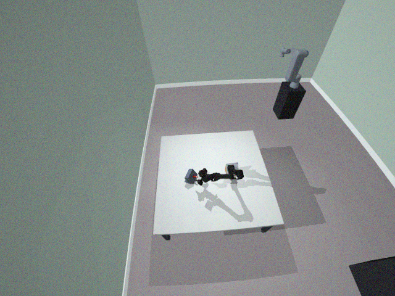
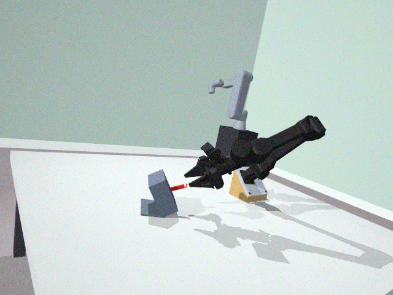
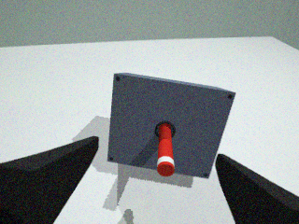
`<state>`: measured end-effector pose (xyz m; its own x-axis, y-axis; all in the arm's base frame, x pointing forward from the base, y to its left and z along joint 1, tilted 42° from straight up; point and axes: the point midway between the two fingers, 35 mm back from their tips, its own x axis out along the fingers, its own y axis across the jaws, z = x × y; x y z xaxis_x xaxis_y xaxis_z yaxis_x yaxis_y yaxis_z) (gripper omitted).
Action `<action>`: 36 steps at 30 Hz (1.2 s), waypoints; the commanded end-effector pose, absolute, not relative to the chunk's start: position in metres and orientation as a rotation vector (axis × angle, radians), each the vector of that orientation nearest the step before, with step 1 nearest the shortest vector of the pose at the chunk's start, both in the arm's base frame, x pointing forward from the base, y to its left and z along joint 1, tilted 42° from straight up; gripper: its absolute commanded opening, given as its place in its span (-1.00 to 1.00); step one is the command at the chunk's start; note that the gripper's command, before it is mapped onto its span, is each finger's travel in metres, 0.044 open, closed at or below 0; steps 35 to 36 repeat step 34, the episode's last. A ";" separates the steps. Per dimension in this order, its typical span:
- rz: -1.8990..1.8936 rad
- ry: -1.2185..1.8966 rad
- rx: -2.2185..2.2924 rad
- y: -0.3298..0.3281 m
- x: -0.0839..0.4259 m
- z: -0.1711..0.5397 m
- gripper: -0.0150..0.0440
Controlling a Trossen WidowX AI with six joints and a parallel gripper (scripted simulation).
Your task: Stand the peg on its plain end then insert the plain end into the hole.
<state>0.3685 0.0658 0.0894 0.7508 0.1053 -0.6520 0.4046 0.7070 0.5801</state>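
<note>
The red peg (image 1: 194,176) (image 2: 178,187) (image 3: 165,148) sits in the hole of the blue-grey sloped panel (image 1: 190,175) (image 2: 163,196) (image 3: 135,107). Its white-banded end sticks out of the face toward the arm; how deep the other end sits is hidden. My gripper (image 2: 186,180) (image 3: 156,150) is open and empty. In the exterior view the fingertips are just back from the banded end; in the wrist view one finger is on each side of the peg, apart from it.
The arm's base stands on an orange and white wedge (image 2: 238,187) on the white table (image 1: 191,213) (image 2: 95,254). A grey arm (image 1: 295,65) (image 2: 239,95) on a black pedestal (image 1: 288,102) stands on the floor beyond the table.
</note>
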 end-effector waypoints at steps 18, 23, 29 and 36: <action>-0.189 0.722 0.782 0.063 0.352 0.104 1.00; -0.189 0.722 0.782 0.063 0.349 0.108 1.00; -0.189 0.721 0.782 0.063 0.344 0.114 1.00; -0.188 0.721 0.782 0.062 0.341 0.118 1.00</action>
